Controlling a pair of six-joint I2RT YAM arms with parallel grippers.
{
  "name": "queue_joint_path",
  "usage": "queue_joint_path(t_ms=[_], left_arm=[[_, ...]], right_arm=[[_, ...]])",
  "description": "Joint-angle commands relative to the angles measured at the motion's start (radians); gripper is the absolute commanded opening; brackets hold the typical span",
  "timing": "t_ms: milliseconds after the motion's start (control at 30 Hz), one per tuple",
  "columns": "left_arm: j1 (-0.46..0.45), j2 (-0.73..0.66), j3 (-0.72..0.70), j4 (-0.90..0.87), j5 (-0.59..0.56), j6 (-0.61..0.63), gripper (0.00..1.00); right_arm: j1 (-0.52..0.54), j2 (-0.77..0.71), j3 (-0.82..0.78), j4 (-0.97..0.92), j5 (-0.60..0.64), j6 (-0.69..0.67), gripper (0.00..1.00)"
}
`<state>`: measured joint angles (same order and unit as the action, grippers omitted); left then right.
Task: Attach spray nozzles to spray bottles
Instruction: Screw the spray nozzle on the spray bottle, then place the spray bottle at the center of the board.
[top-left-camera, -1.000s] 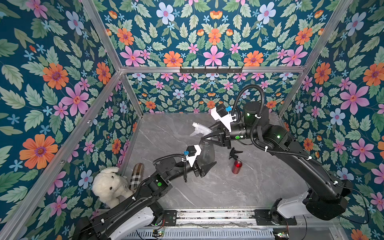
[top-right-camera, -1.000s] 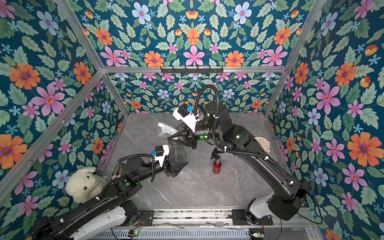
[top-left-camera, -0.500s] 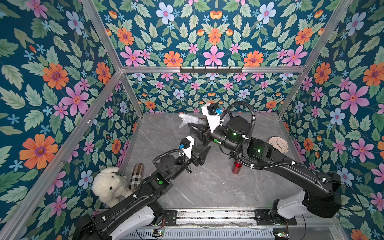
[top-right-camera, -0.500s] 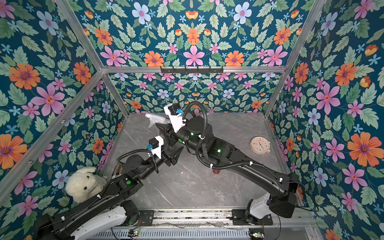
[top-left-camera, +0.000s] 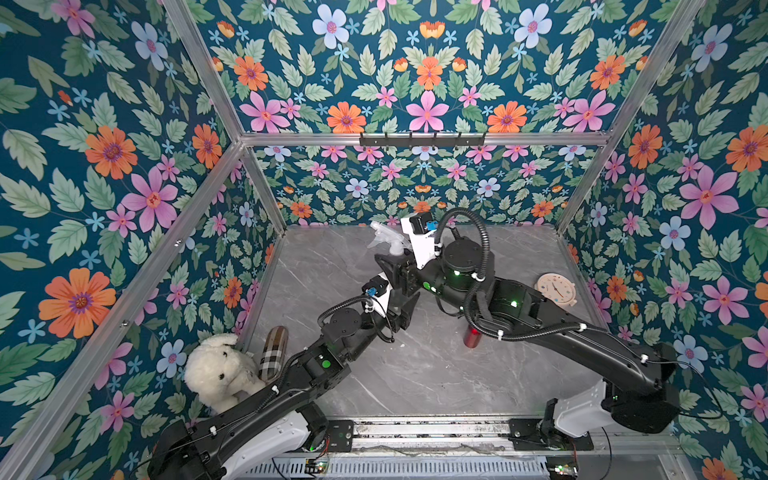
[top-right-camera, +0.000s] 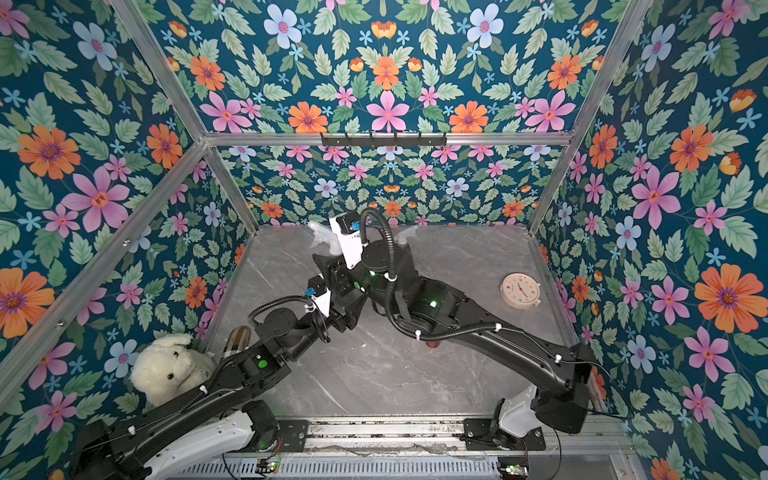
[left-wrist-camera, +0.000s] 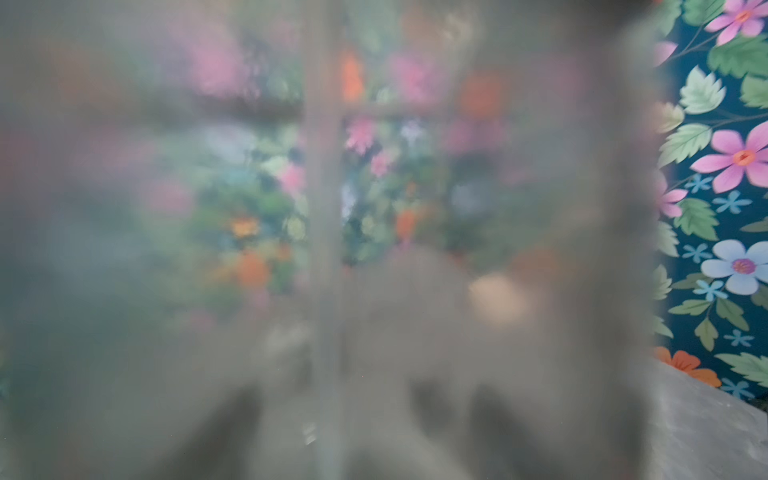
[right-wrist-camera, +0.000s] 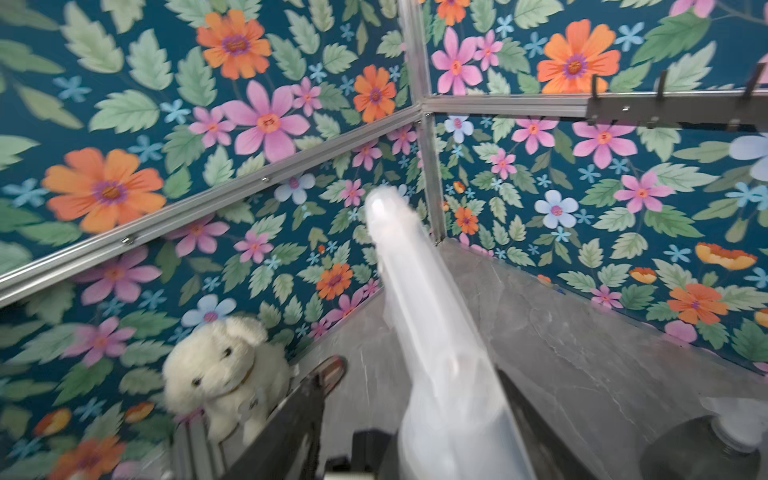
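Note:
A whitish-clear spray nozzle (top-left-camera: 384, 237) (right-wrist-camera: 428, 316) stands up between the fingers of my open right gripper (right-wrist-camera: 417, 370) (top-left-camera: 392, 257); one finger is clearly apart from it. Below it, my left gripper (top-left-camera: 405, 309) is shut on a smoky-grey spray bottle (left-wrist-camera: 374, 291), which fills the blurred left wrist view and is mostly hidden in both top views. A second grey bottle (right-wrist-camera: 702, 453) with a whitish nozzle (top-right-camera: 405, 235) stands behind my right arm. The red bottle (top-left-camera: 472, 336) stands under my right forearm, its top hidden.
A white plush dog (top-left-camera: 220, 370) and a plaid case (top-left-camera: 274, 353) lie at the front left wall. A round beige clock (top-left-camera: 556, 289) lies at the right. A black hook rail (top-left-camera: 422, 139) hangs on the back wall. Both arms cross the middle of the grey table (top-left-camera: 415, 382).
Both grippers have carried the bottle and nozzle left and toward the back wall. The right gripper's fingers have opened off the nozzle. The left gripper keeps its hold.

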<state>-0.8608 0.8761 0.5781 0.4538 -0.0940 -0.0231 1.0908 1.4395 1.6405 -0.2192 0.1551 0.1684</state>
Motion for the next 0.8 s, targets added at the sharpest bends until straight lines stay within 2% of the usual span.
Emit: queue_joint_path(t_ms=[0, 67, 200, 300, 400, 500, 700, 767], left_arm=[[0.003, -0.011, -0.004, 0.059, 0.007, -0.012, 0.0], [0.005, -0.029, -0.015, 0.063, 0.046, -0.012, 0.0], [0.012, -0.079, -0.053, 0.098, 0.238, -0.006, 0.0], [0.019, -0.094, -0.06, 0.113, 0.413, -0.024, 0.0], [0.036, -0.078, -0.046, 0.116, 0.528, -0.055, 0.0], [0.056, -0.062, -0.031, 0.104, 0.581, -0.073, 0.0], [0.056, -0.048, -0.02, 0.077, 0.539, -0.064, 0.0], [0.056, -0.045, -0.017, 0.066, 0.524, -0.058, 0.0]], right_arm=[[-0.033, -0.083, -0.006, -0.127, -0.345, -0.047, 0.69], [-0.111, -0.135, -0.009, -0.165, -0.478, -0.02, 0.71], [-0.316, -0.171, -0.042, -0.143, -0.837, 0.038, 0.67], [-0.344, -0.145, -0.015, -0.17, -0.984, -0.033, 0.62], [-0.347, -0.095, 0.051, -0.243, -1.051, -0.106, 0.62], [-0.347, -0.066, 0.083, -0.245, -1.046, -0.113, 0.62], [-0.342, -0.044, 0.106, -0.212, -0.955, -0.07, 0.63], [-0.322, -0.04, 0.107, -0.212, -0.887, -0.061, 0.64]])
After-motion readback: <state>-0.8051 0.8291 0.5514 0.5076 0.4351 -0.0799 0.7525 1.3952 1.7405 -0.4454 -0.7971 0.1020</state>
